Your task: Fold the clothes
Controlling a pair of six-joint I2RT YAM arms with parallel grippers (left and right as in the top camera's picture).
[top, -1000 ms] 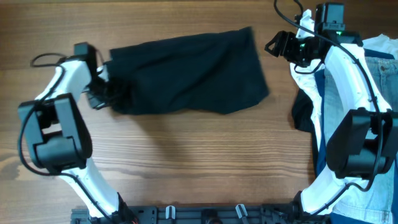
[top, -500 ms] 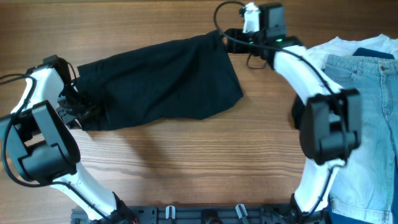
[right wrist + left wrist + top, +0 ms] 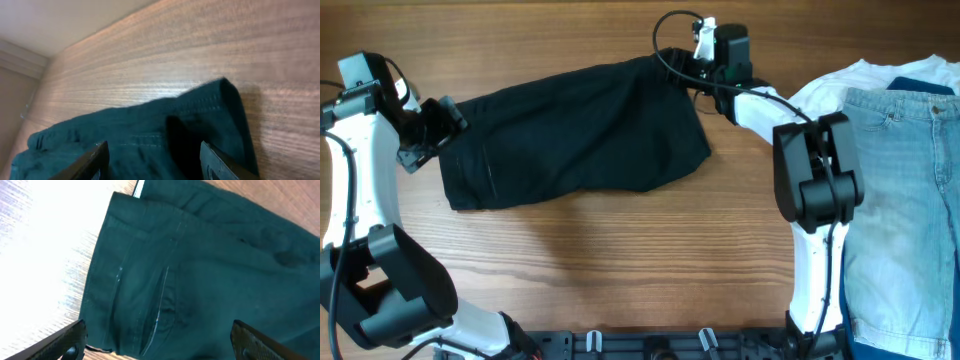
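The left arm [image 3: 348,170], white with black joints, reaches up the left side of the brown wood-grain table [image 3: 620,260]. The left gripper [image 3: 432,135] hangs just beside the left end of the shorts with its two black fingers spread wide. In the left wrist view the fingertips sit at the bottom corners and nothing is caught between them; the cloth lies flat on the table beneath.

The plain black soft fabric shorts [image 3: 580,125] lie spread across the far middle of the table in one long, slightly wrinkled band. The left end is nearer the robot and the right end slants toward the far edge. The left wrist view shows straight stitched seams running along the left end.

The right gripper [image 3: 152,162] is at the far right corner of the shorts. Its fingers stand apart on either side of a raised, hemmed fold of the black cloth. I cannot tell whether they are pinching it. The right arm [image 3: 810,270] bends back from there toward the near edge.

A white cloth shirt [image 3: 835,82] lies on the right of the table, well apart from the shorts. A pair of light blue denim jeans [image 3: 905,200] is spread over it.
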